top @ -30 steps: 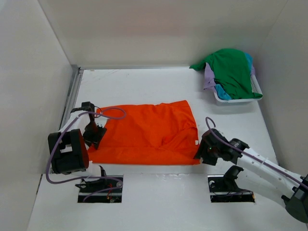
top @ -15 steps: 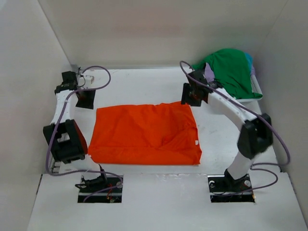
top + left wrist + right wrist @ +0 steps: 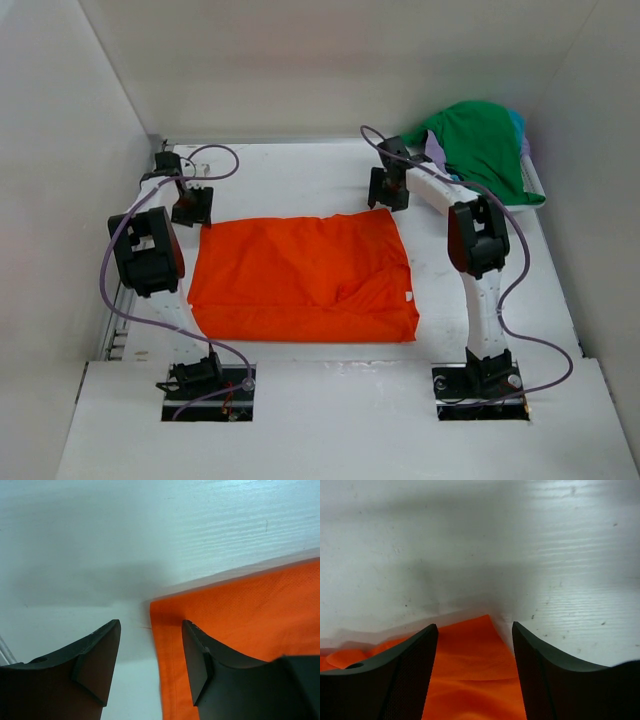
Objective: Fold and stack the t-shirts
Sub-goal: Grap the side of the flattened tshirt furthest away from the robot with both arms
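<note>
Swinging from the near hem, left gripper [image 3: 150, 630] and right gripper [image 3: 475, 630] now straddle the far corners of the orange t-shirt [image 3: 300, 275], jaws parted and empty, so the next fold looks ready.

Matt woven orange shirt [image 3: 300, 280], seemingly painted table [image 3: 290, 180]

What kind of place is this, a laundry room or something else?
Probably a robot lab test cell: plain white walls box in a white table, two cabled robot arms are bolted at its near edge, and a bright orange cloth t-shirt lies spread flat.
</note>
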{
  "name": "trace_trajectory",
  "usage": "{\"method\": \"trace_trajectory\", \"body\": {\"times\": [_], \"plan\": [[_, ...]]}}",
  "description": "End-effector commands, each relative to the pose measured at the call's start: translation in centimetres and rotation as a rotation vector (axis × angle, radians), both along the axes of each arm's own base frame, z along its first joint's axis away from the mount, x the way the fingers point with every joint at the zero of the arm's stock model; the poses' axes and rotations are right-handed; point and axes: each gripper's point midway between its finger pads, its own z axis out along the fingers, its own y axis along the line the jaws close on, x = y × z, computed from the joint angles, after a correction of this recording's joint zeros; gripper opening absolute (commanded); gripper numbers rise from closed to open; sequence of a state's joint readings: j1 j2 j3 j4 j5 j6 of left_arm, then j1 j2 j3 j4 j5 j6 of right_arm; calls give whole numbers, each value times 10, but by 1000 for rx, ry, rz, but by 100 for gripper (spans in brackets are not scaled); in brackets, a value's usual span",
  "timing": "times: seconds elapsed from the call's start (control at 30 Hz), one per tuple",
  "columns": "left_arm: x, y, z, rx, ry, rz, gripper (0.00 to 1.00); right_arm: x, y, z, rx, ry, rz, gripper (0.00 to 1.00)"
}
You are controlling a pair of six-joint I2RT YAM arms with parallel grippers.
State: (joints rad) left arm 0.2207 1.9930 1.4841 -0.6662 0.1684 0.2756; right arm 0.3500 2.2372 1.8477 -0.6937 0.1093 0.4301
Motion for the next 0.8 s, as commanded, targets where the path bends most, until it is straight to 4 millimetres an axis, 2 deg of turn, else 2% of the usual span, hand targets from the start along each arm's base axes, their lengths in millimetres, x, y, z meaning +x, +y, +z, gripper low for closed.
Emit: {"method": "trace_trajectory", "body": {"times": [0.0,0.1,0.13,0.17,0.23,0.3,0.37,0.4,0.43,0.47,0.5,0.53,0.6,0.67,0.73,0.77], "plan": [[7,-9,-8,-41,-2,-3,51,-6,17,3,75,38,39,64],[0,-13,-22,-66,48,0,49,-16,23,-2,110,77,53,56],[-1,-12,-25,-69,58,6,48,-18,23,-3,113,78,53,48],[-2,-13,-25,-72,60,10,47,-18,23,-3,114,77,53,46],[-2,-15,-25,-88,60,15,44,-21,22,-3,124,85,49,33],[-4,-20,-22,-117,63,3,37,-24,23,-3,136,91,49,26],[-5,-26,-19,-130,62,-9,22,-27,24,2,155,83,50,15],[-5,-29,-15,-137,54,-15,10,-28,25,11,172,61,51,3],[-6,-30,-12,-139,44,-24,7,-30,27,19,180,38,57,0],[-7,-36,-2,-143,15,-47,3,-31,26,29,188,13,60,0],[-8,-36,0,-143,9,-52,2,-32,26,32,189,5,64,0],[-13,-43,14,-138,-32,-97,0,-38,26,47,198,-38,74,0],[-20,-46,24,-111,-61,-132,0,-50,31,62,209,-86,96,0],[-39,-46,37,-57,-85,-177,0,-73,36,75,226,-135,110,0],[-53,-43,44,-14,-101,-197,0,-91,38,77,229,-152,102,0],[-65,-39,49,28,-116,-215,0,-109,39,76,223,-168,99,0]]}}
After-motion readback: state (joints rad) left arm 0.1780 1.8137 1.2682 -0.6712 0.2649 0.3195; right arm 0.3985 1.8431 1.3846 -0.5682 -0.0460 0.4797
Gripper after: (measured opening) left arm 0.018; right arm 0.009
